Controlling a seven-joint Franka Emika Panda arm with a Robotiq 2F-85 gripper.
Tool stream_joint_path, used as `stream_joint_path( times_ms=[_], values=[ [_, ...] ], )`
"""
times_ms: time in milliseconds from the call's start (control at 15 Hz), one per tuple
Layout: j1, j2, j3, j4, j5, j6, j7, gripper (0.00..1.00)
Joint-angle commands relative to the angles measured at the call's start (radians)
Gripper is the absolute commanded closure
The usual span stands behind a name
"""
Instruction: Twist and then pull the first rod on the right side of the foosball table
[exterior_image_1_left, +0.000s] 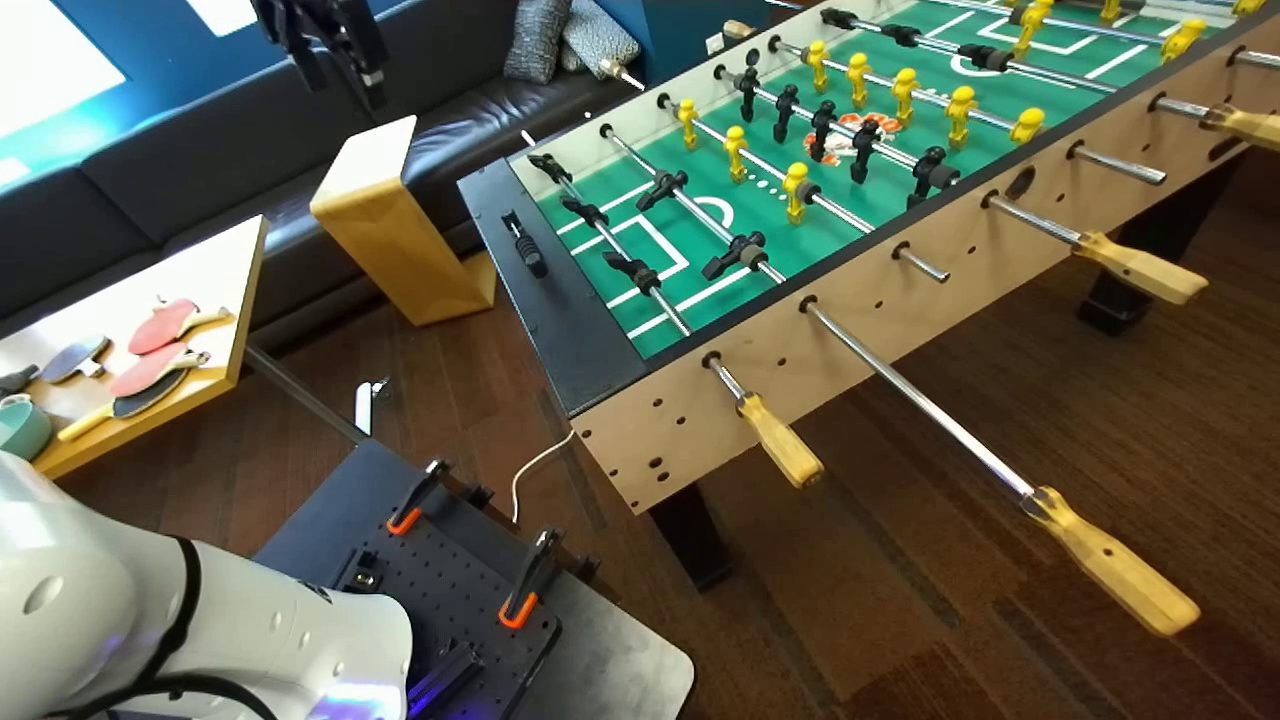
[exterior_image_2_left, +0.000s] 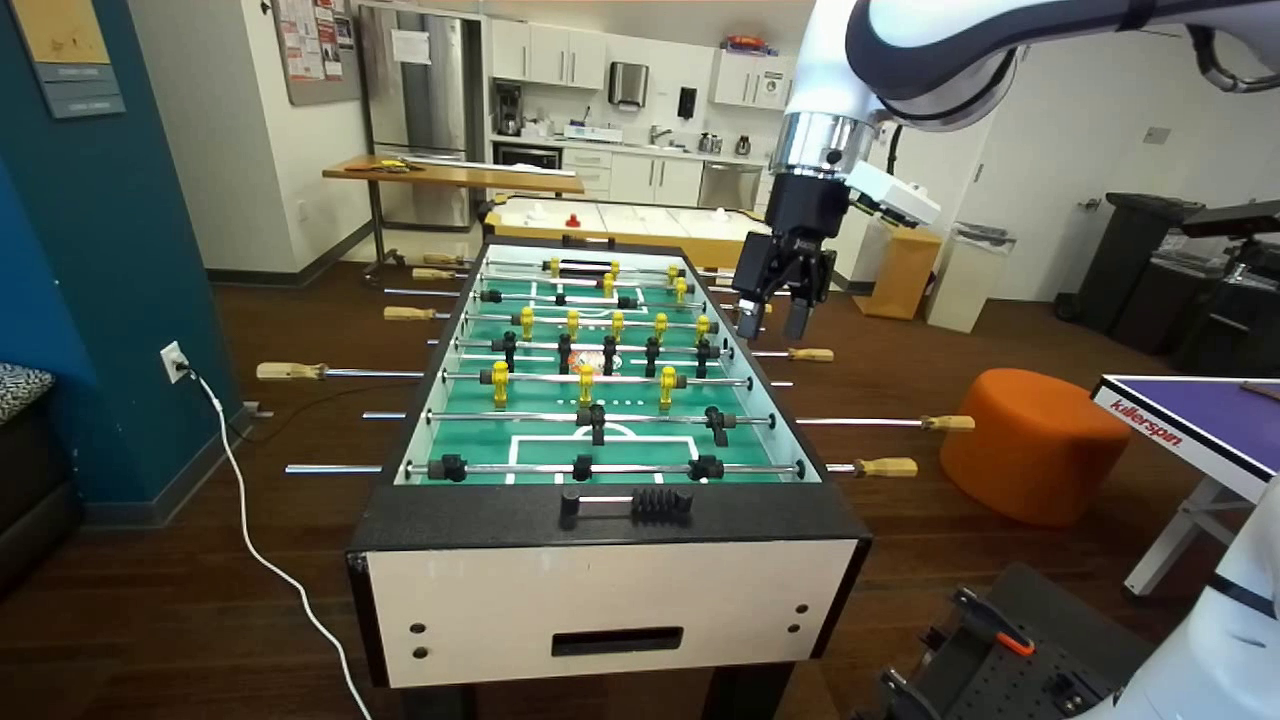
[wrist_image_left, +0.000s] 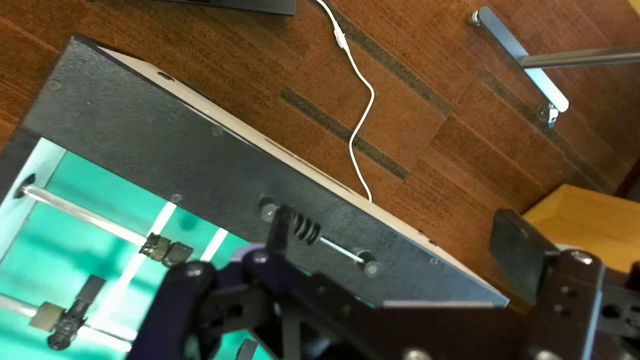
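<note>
Dark brown flooring (exterior_image_1_left: 880, 560) spreads beneath the large, green-pitched, light-wood-sided foosball table (exterior_image_2_left: 610, 590). Higher up hangs the black metal gripper (exterior_image_2_left: 772, 330), its fingers spread apart. Well below it juts the first rod (exterior_image_1_left: 779, 440), thin silver metal with a tapered tan wooden handle, nearest the table's black end.

In an exterior view, the camera sits high near the robot's white arm (exterior_image_1_left: 230, 610) and looks down at a tilt across a corner of the foosball table (exterior_image_1_left: 850, 290) toward a dark sofa (exterior_image_1_left: 230, 130); in an exterior view, the camera stands off the foosball table's end, above it, facing lengthwise toward white cabinets (exterior_image_2_left: 550, 55). The wrist view looks down past the claw (wrist_image_left: 397, 234), nearer, onto the black end ledge (wrist_image_left: 150, 135) and the floor (wrist_image_left: 400, 135). All three share that ledge with its ring counter (wrist_image_left: 306, 229), while both exterior views also share the handle (exterior_image_1_left: 782, 445) of the first rod (exterior_image_1_left: 728, 380).
</note>
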Motion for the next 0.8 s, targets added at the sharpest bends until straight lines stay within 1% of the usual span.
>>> stream_joint_path(
  times_ms=[0,267,533,667,733],
  values=[
    [-0.066,-0.032,-0.064,-0.043,0.006,0.037,-0.055,0.0],
    [-0.142,-0.065,-0.152,-0.126,-0.001,0.09,-0.129,0.0],
    [-0.215,-0.117,-0.234,-0.234,-0.028,0.134,-0.21,0.0],
    [-0.251,-0.136,-0.263,-0.271,-0.044,0.138,-0.202,0.0],
    [-0.262,-0.146,-0.266,-0.282,-0.052,0.134,-0.172,0.0]
  ],
)
